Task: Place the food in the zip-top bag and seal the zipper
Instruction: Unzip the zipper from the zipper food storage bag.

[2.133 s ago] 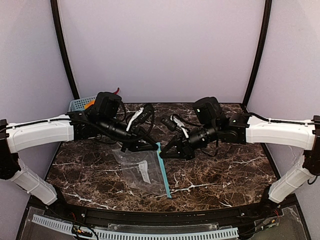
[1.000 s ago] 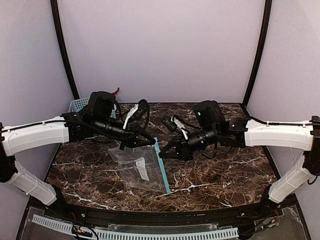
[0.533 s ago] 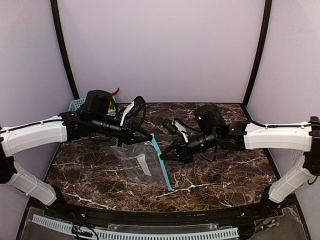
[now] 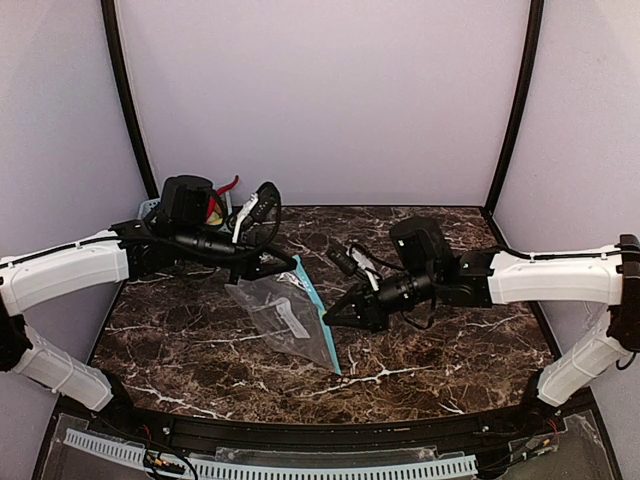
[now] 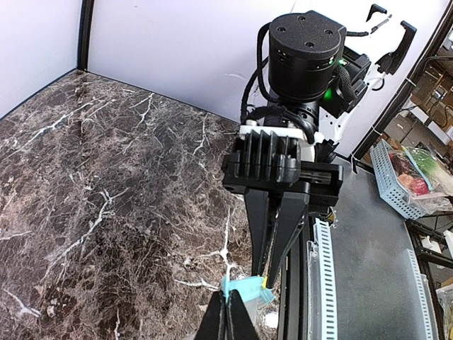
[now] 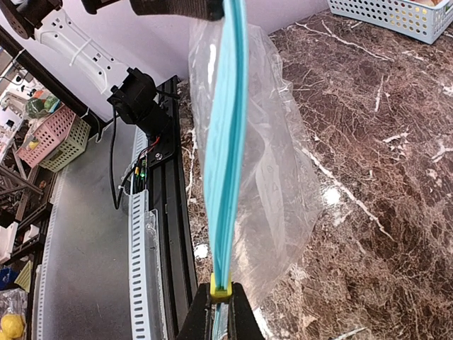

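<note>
Lifted higher, zip-top bag [image 4: 280, 315] hangs from its zipper [image 6: 230, 142]; basket [image 6: 396, 18] well apart.

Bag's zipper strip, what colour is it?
Light teal-blue zipper strip, best in the right wrist view.

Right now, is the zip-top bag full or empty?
Empty, as far as shows: the clear zip-top bag is flat, with only the marble table seen through it and nothing inside.
</note>
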You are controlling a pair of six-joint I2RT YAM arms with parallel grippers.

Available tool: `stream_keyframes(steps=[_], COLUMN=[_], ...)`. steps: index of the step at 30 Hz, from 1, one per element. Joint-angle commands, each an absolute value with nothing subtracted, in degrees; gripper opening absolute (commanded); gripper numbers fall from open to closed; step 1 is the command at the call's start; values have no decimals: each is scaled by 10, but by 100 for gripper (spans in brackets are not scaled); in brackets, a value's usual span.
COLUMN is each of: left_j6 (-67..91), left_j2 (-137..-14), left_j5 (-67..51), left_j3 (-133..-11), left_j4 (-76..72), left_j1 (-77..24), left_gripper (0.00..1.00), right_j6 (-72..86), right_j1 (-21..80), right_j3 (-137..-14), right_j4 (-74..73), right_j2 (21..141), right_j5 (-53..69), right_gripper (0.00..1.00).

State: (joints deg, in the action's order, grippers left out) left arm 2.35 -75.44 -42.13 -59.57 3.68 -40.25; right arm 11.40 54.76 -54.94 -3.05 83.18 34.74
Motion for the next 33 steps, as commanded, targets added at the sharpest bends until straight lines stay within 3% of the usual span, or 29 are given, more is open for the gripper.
stream_keyframes(steps=[1,33], left_j6=[29,54], left_j2=[-726,-685], left_j5=[-403,-377], left_j3=[-593,-574], left_j4=[3,-35], left_j1=[-384,-327], left_gripper=[1,1], right_j6=[120,143], right_j1=[552,577], right_j3=[-531,-510], right_j4=[-67,-61], right_j2=[824,853], right_j5=[355,360], right_gripper=[0,0])
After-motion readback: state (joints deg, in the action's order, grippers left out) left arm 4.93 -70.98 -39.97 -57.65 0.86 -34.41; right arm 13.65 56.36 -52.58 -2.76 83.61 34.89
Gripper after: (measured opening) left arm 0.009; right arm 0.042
